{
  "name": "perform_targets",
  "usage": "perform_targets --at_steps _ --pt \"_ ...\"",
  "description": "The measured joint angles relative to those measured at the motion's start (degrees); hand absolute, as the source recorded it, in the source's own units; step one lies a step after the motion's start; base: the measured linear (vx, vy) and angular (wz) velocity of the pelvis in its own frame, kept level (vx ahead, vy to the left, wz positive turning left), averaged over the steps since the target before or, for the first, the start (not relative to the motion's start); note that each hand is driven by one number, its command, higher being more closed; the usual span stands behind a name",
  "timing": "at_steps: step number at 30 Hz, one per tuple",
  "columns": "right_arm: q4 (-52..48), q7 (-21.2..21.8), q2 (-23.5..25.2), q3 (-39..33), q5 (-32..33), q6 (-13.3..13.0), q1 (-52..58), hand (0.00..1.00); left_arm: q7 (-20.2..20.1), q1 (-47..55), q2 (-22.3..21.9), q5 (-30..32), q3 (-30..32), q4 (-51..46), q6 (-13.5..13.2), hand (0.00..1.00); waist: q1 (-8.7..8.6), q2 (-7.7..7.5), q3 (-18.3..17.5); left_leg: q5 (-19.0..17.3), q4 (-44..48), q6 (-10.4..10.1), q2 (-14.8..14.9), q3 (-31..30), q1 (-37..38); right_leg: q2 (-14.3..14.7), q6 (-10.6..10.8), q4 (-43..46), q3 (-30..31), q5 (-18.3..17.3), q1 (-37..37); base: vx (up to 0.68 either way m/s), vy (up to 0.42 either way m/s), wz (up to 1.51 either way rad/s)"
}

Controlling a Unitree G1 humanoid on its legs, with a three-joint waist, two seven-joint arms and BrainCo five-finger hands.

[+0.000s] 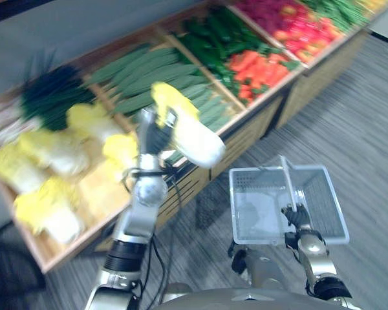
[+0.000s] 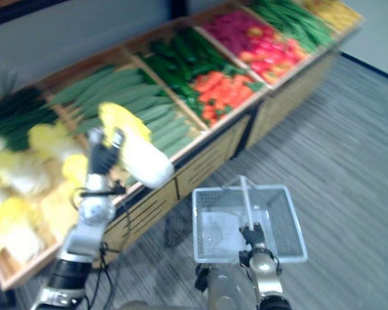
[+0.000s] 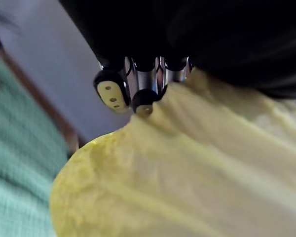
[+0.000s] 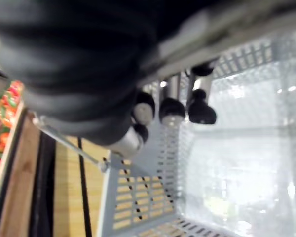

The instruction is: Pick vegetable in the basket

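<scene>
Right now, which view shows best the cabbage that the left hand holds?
The left eye view: the whole cabbage shows, held in the left hand above the shelf edge. The right eye view shows the same. The left wrist view shows its leaves very close.

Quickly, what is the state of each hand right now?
Left hand: shut on a cabbage.
Right hand: shut on the handle of the basket.

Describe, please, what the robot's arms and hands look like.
The left arm and right arm are silver-grey tubes with rounded joints and black bands. The left hand and right hand have dark ribbed covers; the silver fingers end in dark tips.
</scene>
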Motion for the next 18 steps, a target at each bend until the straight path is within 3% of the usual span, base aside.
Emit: perform_targets --at_steps 1,2,3,4,5,6,7,9,11,12,13,15,16,18 --pt "-1.6 0.1 0.4 1.6 0.1 0.1 0.6 1.00 -0.7 0.1 -0.9 0.0 -0.9 3.7 0.2 1.00 0.07 -0.22 0.0 0.0 3.7 0.2 1.1 0.1 -0.4 1.2 -0.2 -1.3 1.8 0.1 0.4 0.17 -0.169 -1.79" --pt "-4.9 0.6 0.7 4.6 0.3 0.1 1.9 1.00 -2.0 0.6 -1.9 0.0 -3.3 9.6 1.2 1.00 -0.39 -0.50 0.1 0.9 13.6 2.0 4.2 -1.0 -2.2 4.4 -1.3 -4.8 5.7 2.1 2.3 0.24 -0.163 -1.92" --pt "-8.2 0.9 0.8 8.5 0.7 0.1 3.0 1.00 -2.3 1.9 -3.0 0.0 -5.2 12.4 1.4 1.00 0.15 -0.70 0.2 4.4 24.3 7.2 6.6 -5.6 -4.7 7.0 -2.5 -9.3 10.1 3.6 4.8 0.27 -0.125 -2.22" --pt "-10.2 1.1 0.4 11.1 0.8 0.0 3.1 1.00 -2.3 2.4 -3.5 0.0 -6.6 13.9 1.4 1.00 0.28 -0.81 0.3 4.5 31.2 9.5 6.9 -11.5 -8.0 8.5 -3.4 -11.9 13.4 4.6 6.0 0.28 -0.050 -2.43" --pt "-12.4 1.7 0.3 13.9 1.2 -0.2 3.0 1.00 -1.8 2.5 -4.3 -0.1 -8.0 15.6 1.6 1.00 0.50 -1.00 0.5 1.3 36.5 9.1 4.4 -20.7 -12.7 10.4 -4.7 -13.8 18.2 5.3 6.9 0.17 0.033 -1.93" --pt "-13.1 1.8 0.2 15.1 1.4 -0.5 3.1 1.00 -1.4 2.5 -4.7 -0.2 -7.3 16.4 1.9 1.00 0.84 -1.16 0.6 -0.2 37.6 8.3 2.4 -25.3 -14.8 11.0 -5.4 -14.7 20.0 5.7 7.6 0.19 0.068 -2.12" --pt "-14.4 1.9 0.1 16.8 2.6 -0.5 3.3 1.00 -1.0 2.2 -4.2 -0.2 -7.7 18.3 2.0 1.00 2.07 -1.58 0.9 -2.6 37.6 6.9 -0.6 -32.8 -17.7 12.0 -5.9 -16.3 23.7 6.1 9.5 0.16 0.077 -1.59" --pt "-16.3 2.4 -0.1 19.0 4.2 -0.5 3.3 1.00 -0.9 2.4 -2.6 -0.1 -9.2 20.5 2.0 1.00 3.38 -1.87 1.2 -4.5 33.9 6.2 -2.9 -38.9 -20.5 12.8 -6.4 -18.4 27.4 6.4 12.8 0.24 0.158 -1.62" --pt "-18.5 3.0 -0.6 21.8 5.4 -0.5 3.3 1.00 -0.3 2.4 -2.4 -0.2 -9.6 21.4 2.0 1.00 3.51 -2.19 1.4 -4.9 26.4 5.7 -5.2 -44.0 -24.2 12.7 -6.4 -19.9 31.0 6.3 14.6 0.19 0.175 -1.13" --pt "-20.2 3.2 -1.9 23.4 5.9 -0.5 3.1 1.00 0.2 1.7 -2.2 -0.1 -9.6 21.5 1.9 0.00 3.86 -2.00 1.4 -3.8 19.4 4.2 -6.9 -47.0 -26.7 12.6 -6.4 -20.8 33.0 6.3 14.8 0.18 0.232 -0.94" --pt "-22.2 3.8 -3.2 24.3 7.9 -0.5 3.1 1.00 0.4 0.8 -2.2 -0.1 -9.8 21.5 1.9 0.00 4.59 -0.95 1.5 -0.7 9.9 2.5 -7.3 -48.2 -27.6 12.9 -5.3 -21.7 34.1 5.9 15.1 0.22 0.284 -0.98" --pt "-23.4 4.3 -4.2 25.1 10.0 -0.5 3.2 1.00 0.6 0.2 -2.1 0.0 -9.8 22.0 1.9 0.00 5.59 -0.29 2.0 5.8 6.4 2.9 -6.6 -47.4 -25.5 13.4 -4.1 -23.0 34.9 6.3 17.0 0.25 0.195 -0.74" --pt "-26.2 5.0 -4.6 26.0 14.4 -0.5 3.5 1.00 0.7 -1.6 -1.2 0.0 -9.8 23.9 2.0 0.00 6.30 -0.62 2.2 6.4 7.4 3.1 -6.6 -44.3 -24.5 11.8 0.4 -23.4 34.3 6.1 19.0 0.34 0.196 -0.42" --pt "-27.0 5.5 -4.7 26.4 17.0 -0.5 3.4 1.00 0.8 -3.0 -0.8 0.4 -9.7 24.0 2.3 0.00 6.48 -0.81 2.2 5.9 10.0 4.2 -6.5 -42.1 -24.2 11.0 0.9 -24.6 34.9 6.5 20.5 0.31 0.218 -0.21"
